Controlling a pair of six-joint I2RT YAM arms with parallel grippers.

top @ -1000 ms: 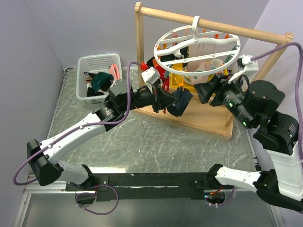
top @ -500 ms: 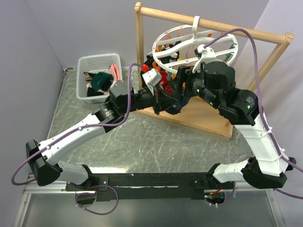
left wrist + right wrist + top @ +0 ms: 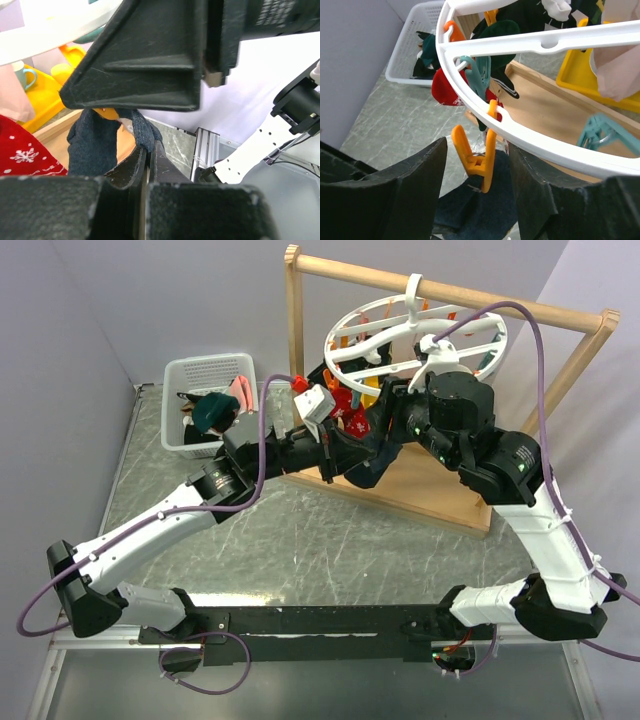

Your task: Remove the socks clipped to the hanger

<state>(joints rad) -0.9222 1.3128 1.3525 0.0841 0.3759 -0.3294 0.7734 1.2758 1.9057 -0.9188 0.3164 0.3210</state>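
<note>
The hanger [image 3: 545, 148], a white plastic ring with curved spokes, hangs by its hook from the wooden frame [image 3: 292, 360]. The left gripper [image 3: 352, 454] is clamped on a dark knit sock [image 3: 95, 145], beside a red sock [image 3: 20, 155] patterned with white snowflakes. The right gripper [image 3: 477, 146] stands wide, its fingers either side of one orange clip [image 3: 479, 162] above that dark sock. We count two teal clips [image 3: 479, 75]; a perforated white basket [image 3: 200, 375] of loose socks [image 3: 212, 412] sits left; a yellow tray [image 3: 580, 85] lies behind.
</note>
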